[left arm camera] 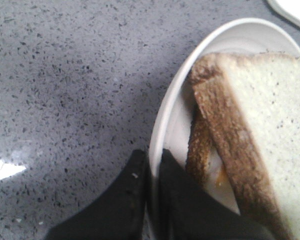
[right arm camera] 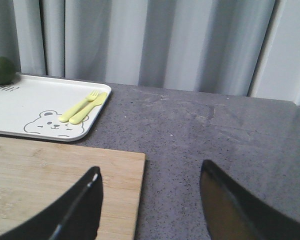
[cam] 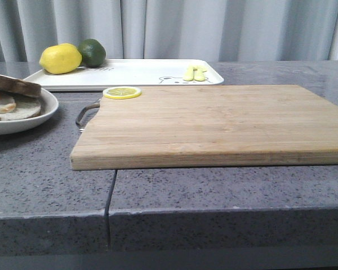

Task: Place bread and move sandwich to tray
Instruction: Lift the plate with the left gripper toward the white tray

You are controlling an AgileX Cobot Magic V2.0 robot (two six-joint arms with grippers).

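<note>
The sandwich [cam: 8, 93] sits in a shallow white bowl [cam: 28, 121] at the left edge of the front view: a brown-crusted bread slice [left arm camera: 262, 130] tilted over a fried egg [cam: 3, 104]. In the left wrist view my left gripper [left arm camera: 152, 160] is shut on the bowl's rim [left arm camera: 162, 125], one finger outside and one inside. The white tray [cam: 141, 76] with a bear drawing lies at the back, also in the right wrist view [right arm camera: 35, 107]. My right gripper [right arm camera: 150, 175] is open and empty, held back from the far right corner of the cutting board [right arm camera: 50, 185]. Neither gripper shows in the front view.
The wooden cutting board [cam: 214, 124] fills the table's middle, with a lemon slice [cam: 122, 92] at its back left corner. On the tray lie a lemon [cam: 60, 58], a lime [cam: 92, 52] and yellow-green cutlery [cam: 194, 72]. Grey curtains hang behind.
</note>
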